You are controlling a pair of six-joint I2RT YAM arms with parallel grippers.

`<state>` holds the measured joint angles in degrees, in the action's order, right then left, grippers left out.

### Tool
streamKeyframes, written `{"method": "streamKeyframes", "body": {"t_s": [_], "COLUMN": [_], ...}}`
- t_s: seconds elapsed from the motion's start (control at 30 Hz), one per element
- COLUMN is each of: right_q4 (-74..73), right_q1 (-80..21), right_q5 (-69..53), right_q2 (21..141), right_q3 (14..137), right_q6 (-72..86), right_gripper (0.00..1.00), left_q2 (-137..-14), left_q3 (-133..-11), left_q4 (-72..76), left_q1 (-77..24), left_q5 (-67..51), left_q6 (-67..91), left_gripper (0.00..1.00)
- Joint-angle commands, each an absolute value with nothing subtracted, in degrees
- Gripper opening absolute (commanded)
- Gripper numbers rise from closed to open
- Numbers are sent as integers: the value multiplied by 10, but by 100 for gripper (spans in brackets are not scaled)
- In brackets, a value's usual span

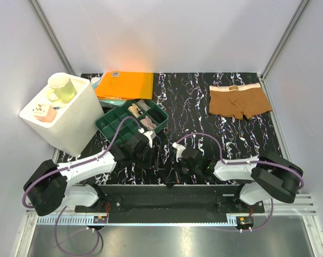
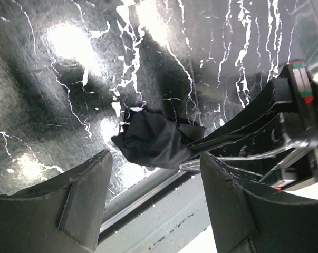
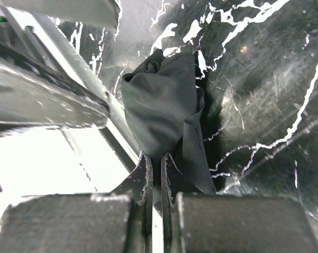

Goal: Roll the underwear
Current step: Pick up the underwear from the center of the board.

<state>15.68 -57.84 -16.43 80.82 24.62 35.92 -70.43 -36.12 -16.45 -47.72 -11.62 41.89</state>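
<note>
- Top external view: the brown underwear [image 1: 239, 101] lies spread flat at the far right of the black marbled worktop [image 1: 193, 107], pale waistband towards the back.
- Left wrist view: the left hand [image 2: 154, 163] has its fingers [image 2: 85, 200] standing wide apart, clamped on nothing. The black underwear [image 2: 153, 138] sits bunched on the worktop by its near edge, just beyond them.
- Right wrist view: the right hand [image 3: 156, 158] has its fingers pressed together, pinching a fold of the black underwear, which lies crumpled along the worktop edge.
</note>
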Motion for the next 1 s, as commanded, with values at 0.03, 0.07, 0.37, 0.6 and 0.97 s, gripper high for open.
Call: {"method": "streamKeyframes", "body": {"t_s": [0.03, 0.07, 0.37, 0.6, 0.97], "right_q4": [201, 206, 238, 243, 173], "right_q1": [-556, -549, -528, -525, -523], "right_q5": [-236, -242, -275, -277, -249], "right_q2": [852, 857, 890, 892, 855], "right_q3": [230, 229, 228, 227, 257], "right_q6": [375, 378, 385, 388, 384], "right_gripper": [0, 0, 0, 0, 41], "left_q2": [-707, -709, -754, -804, -843], "left_q3": [-327, -325, -296, -275, -300], "left_q4": [-80, -78, -44, -2, -30], "left_q1": [-479, -479, -479, -483, -488], "left_q5": [-127, -126, -120, -115, -97], "left_q6": [461, 466, 509, 526, 477], "left_gripper": [70, 70, 67, 45, 0]}}
